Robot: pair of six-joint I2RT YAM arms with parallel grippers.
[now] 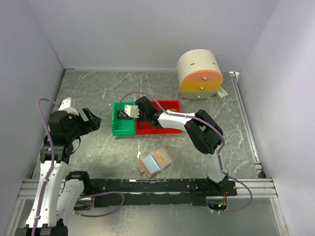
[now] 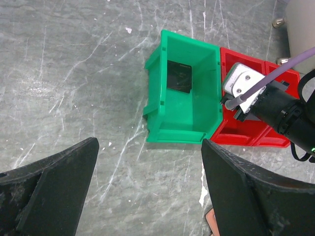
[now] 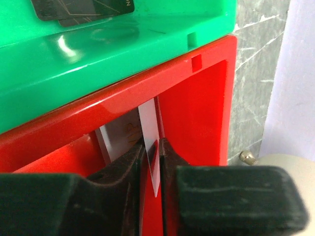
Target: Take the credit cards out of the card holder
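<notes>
The card holder point(image 1: 156, 161) lies open on the table in front of the bins, its pale lining up. My right gripper point(image 3: 151, 147) hangs inside the red bin point(image 3: 206, 98), its jaws a narrow gap apart. A silver-grey credit card point(image 3: 149, 125) stands edge-on and slanted in that gap. Another pale card point(image 3: 118, 136) leans in the same bin. Dark cards point(image 2: 178, 76) lie flat in the green bin point(image 2: 162, 132). My left gripper point(image 2: 147, 147) is open and empty over bare table left of the bins. In the top view, the left gripper point(image 1: 93, 119) sits well left of the right gripper point(image 1: 134, 115).
The green bin point(image 1: 116, 129) and red bin point(image 1: 170, 104) stand side by side mid-table. A big cream cylinder with an orange band point(image 1: 199, 73) stands at the back right. White walls close in the table on the left, back and right.
</notes>
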